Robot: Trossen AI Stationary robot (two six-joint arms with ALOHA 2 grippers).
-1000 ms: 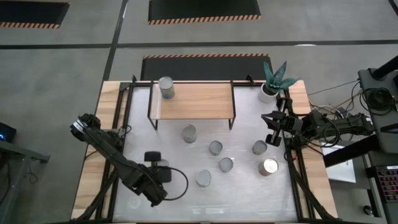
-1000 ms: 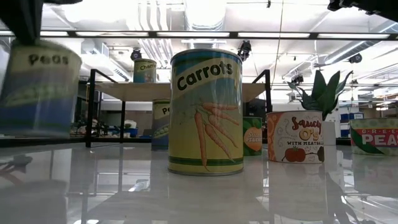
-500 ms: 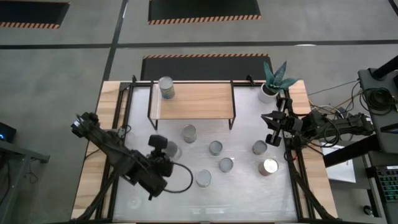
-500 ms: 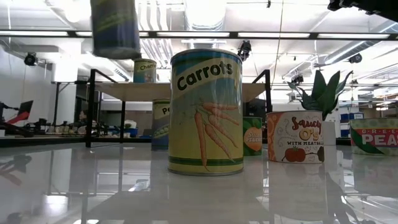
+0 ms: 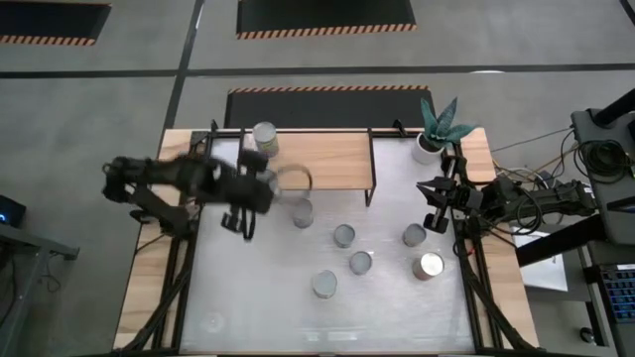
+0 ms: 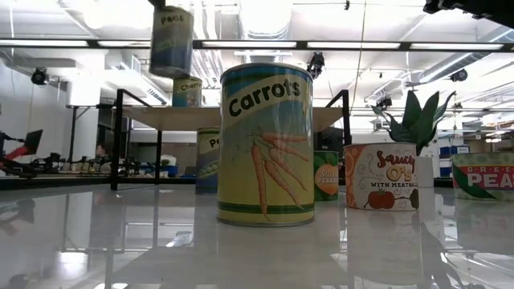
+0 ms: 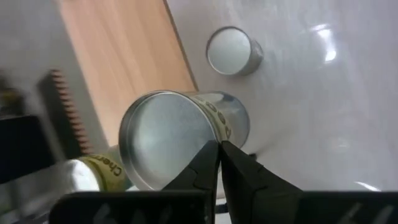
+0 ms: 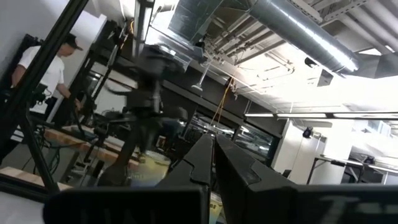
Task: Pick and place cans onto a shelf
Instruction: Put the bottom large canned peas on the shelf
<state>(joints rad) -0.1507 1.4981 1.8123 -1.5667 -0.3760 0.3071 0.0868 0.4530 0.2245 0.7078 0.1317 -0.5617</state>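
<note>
Carrying a peas can (image 6: 171,42) clamped in its fingers, the left gripper (image 5: 260,186) hangs above the shelf's (image 5: 327,161) front-left corner, high enough to clear the top board; the right gripper (image 5: 437,203), fingers together, waits at the table's right edge.

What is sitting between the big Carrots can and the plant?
In the low view, a Saucy O's can stands between the Carrots can and the plant; an orange-labelled can peeks out behind.
</note>
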